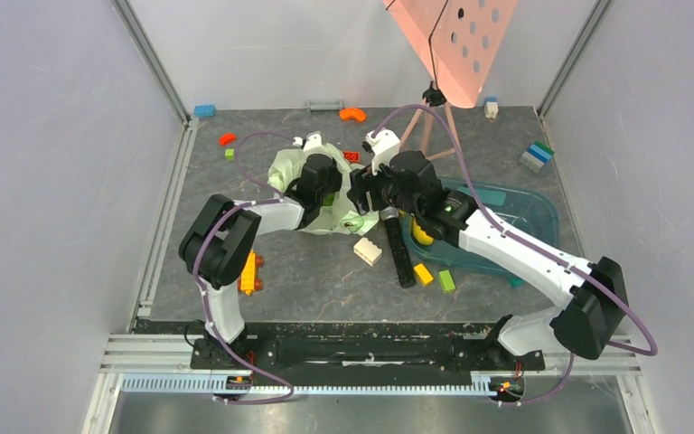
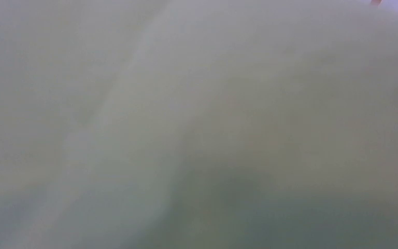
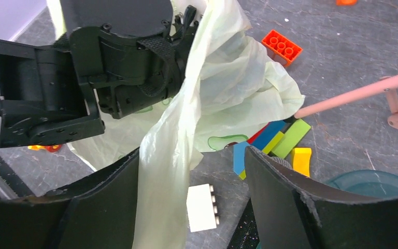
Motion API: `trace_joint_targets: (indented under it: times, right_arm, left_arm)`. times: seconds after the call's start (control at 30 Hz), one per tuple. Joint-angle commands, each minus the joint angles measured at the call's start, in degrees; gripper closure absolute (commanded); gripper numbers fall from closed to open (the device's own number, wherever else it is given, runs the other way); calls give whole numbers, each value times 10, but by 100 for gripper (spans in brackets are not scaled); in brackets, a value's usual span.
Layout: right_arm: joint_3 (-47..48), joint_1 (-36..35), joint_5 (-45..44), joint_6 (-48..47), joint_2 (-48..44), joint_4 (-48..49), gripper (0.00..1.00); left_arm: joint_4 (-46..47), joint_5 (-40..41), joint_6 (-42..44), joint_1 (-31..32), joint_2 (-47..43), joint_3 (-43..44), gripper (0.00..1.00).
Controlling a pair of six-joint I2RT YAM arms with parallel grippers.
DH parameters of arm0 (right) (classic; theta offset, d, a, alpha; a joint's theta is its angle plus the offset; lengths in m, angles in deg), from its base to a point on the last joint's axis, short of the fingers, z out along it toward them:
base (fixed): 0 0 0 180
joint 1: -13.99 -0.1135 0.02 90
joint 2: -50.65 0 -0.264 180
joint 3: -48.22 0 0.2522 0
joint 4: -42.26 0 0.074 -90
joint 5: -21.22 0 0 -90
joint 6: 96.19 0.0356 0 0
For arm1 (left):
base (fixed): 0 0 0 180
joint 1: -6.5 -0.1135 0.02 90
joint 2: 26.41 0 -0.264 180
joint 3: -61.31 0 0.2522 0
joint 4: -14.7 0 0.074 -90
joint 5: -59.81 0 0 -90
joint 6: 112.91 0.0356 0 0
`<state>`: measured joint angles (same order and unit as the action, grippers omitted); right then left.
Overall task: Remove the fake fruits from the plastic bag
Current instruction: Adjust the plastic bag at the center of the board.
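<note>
The pale-green plastic bag point(image 1: 294, 172) lies crumpled at the table's middle, and one fold point(image 3: 176, 155) stands up tall. My left gripper point(image 1: 323, 183) is pushed into the bag's top and appears shut on its film. Bag film point(image 2: 197, 124) fills the whole left wrist view, hiding the fingers. My right gripper point(image 3: 192, 155) is open, and the standing fold hangs loose between its jaws against the left finger point(image 3: 103, 202). A yellow fake fruit point(image 1: 422, 233) sits in the teal tray point(image 1: 524, 212), half hidden under my right arm.
Under the right gripper lie a white brick point(image 3: 202, 207), a black strip point(image 1: 398, 258) and a fan of coloured bricks point(image 3: 274, 140). An orange brick point(image 3: 281, 45) lies beyond the bag. A pink tripod leg point(image 3: 352, 96) crosses to the right. More bricks point(image 1: 251, 271) are scattered around.
</note>
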<state>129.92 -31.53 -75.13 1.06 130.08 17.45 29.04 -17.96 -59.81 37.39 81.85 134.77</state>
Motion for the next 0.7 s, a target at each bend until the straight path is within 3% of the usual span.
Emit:
trace_joint_targets:
  times: [0.0,0.13,0.23,0.33,0.47,0.57,0.67]
  right_arm:
    - [30,5,61,15,-14,21,27]
    - [34,5,128,47,-7,26,27]
    - [45,5,162,64,12,17,33]
    - [55,5,165,72,27,1,52]
    - [66,4,170,82,20,6,87]
    - [85,0,189,87,2,20,97]
    - [118,-11,194,88,-13,21,100]
  left_arm:
    - [10,0,-13,-6,-19,-7,68]
    - [11,5,-7,-6,-47,-31,69]
    - [14,7,-7,-6,-79,-61,70]
    - [15,17,-8,-6,-117,-100,71]
    - [14,29,-5,-6,-178,-152,72]
    - [0,35,-1,-6,-231,-178,74]
    - [-21,32,4,-5,-288,-191,74]
